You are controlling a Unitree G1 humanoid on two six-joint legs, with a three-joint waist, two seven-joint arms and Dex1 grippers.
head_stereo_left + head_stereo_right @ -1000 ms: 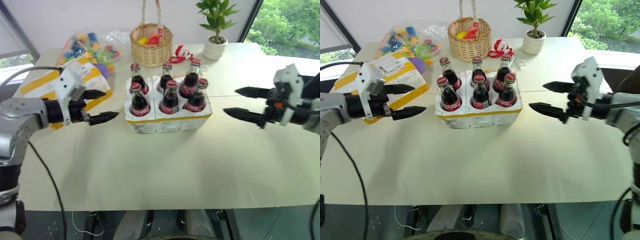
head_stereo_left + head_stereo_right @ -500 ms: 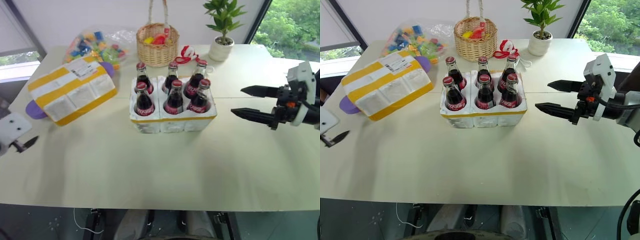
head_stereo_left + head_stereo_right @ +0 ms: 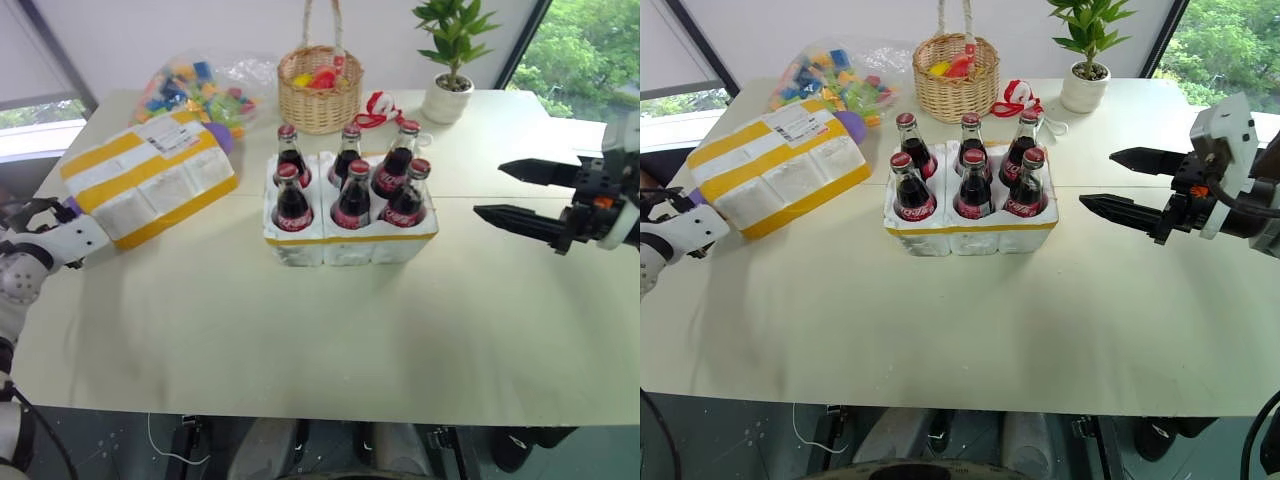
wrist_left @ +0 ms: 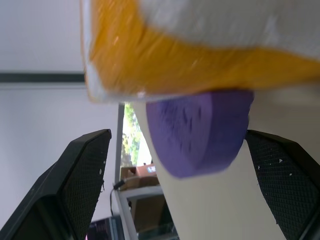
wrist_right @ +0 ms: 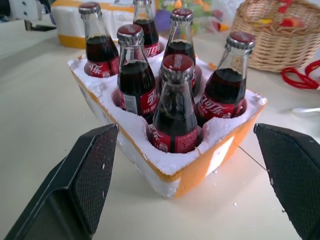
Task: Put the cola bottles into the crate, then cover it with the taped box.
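Note:
Several cola bottles [image 3: 352, 195] with red caps stand upright in the wells of the crate [image 3: 350, 240], a low white foam tray with a yellow band, at mid-table. The taped box [image 3: 150, 185], white foam with yellow stripes and a shipping label, lies tilted at the left. It rests on a purple pad [image 4: 200, 130]. My left gripper [image 4: 177, 135] is open at the box's near-left end, its fingers either side of that pad and touching nothing. To the right of the crate my right gripper [image 3: 490, 190] hangs open and empty, pointing at the bottles [image 5: 175, 100].
A woven basket [image 3: 320, 85] with toys stands behind the crate. A clear bag of coloured blocks [image 3: 200, 85] lies at the back left, a potted plant [image 3: 448, 60] at the back right. A small red-and-white trinket with a cord lies between basket and plant.
My left gripper has swung away from the crate's left side, out to the left and lower, to the near end of the taped box, rolling as it went. The right gripper has held its place.

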